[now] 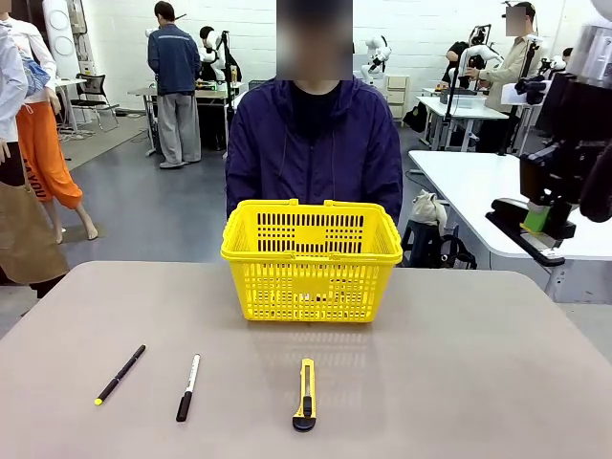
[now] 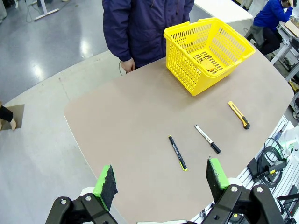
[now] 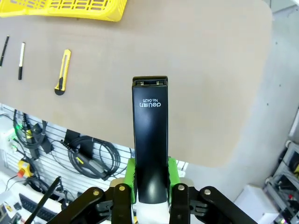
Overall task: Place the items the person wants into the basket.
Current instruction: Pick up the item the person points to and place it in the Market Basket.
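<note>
The yellow basket [image 1: 311,258] stands at the table's far middle, right in front of the person [image 1: 314,143] in a dark purple jacket. A yellowish object [image 2: 208,62] lies on the basket's [image 2: 208,49] floor. On the near side lies the yellow-and-black utility knife [image 1: 305,393] [image 2: 238,115] [image 3: 62,71]. High at the right, off the table's side, my right gripper [image 1: 538,218] [image 3: 150,179] is shut on a black stapler [image 1: 529,228] [image 3: 150,135], which sticks out forward between the green pads. My left gripper [image 2: 161,179] hangs open high above the table's left end, holding nothing.
A black pen with a yellow tip [image 1: 120,374] [image 2: 177,152] and a white-and-black marker [image 1: 188,386] [image 2: 208,139] lie left of the knife. A white table [image 1: 478,182] stands to the right. Cables [image 3: 88,151] hang below the near table edge.
</note>
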`<state>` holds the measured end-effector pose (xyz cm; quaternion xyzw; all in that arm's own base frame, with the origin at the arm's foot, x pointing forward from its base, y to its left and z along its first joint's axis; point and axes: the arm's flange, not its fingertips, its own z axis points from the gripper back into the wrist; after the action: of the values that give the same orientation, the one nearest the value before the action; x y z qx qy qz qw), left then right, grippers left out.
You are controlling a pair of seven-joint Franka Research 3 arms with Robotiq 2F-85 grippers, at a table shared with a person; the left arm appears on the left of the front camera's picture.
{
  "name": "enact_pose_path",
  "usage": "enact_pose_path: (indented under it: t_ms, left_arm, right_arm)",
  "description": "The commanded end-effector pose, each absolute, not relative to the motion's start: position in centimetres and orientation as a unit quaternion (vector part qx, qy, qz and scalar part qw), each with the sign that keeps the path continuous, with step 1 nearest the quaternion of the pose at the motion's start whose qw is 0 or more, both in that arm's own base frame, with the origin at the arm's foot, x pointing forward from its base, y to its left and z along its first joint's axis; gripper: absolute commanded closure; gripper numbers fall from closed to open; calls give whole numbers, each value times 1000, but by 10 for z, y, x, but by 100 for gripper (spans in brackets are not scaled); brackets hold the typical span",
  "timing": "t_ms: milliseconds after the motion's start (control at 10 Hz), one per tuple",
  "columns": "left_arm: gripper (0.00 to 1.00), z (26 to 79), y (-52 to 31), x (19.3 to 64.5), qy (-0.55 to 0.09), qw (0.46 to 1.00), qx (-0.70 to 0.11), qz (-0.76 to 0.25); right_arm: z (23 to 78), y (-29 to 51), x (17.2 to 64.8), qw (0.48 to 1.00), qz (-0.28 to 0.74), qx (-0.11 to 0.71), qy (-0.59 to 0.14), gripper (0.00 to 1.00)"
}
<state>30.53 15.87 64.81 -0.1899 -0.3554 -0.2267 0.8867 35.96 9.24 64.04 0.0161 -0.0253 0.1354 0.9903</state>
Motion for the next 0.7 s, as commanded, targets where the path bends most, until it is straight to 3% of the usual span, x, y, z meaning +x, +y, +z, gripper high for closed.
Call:
enact_pose_path:
  t_ms: [0,600]
  left_arm:
    - [0,647,161,304,-359,883,-191,-235]
    - [0,647,161,304,-359,883,-191,-235]
  right_arm:
    - [645,89,352,989,140,13,-34,88]
    - [645,89,352,989,140,13,-34,88]
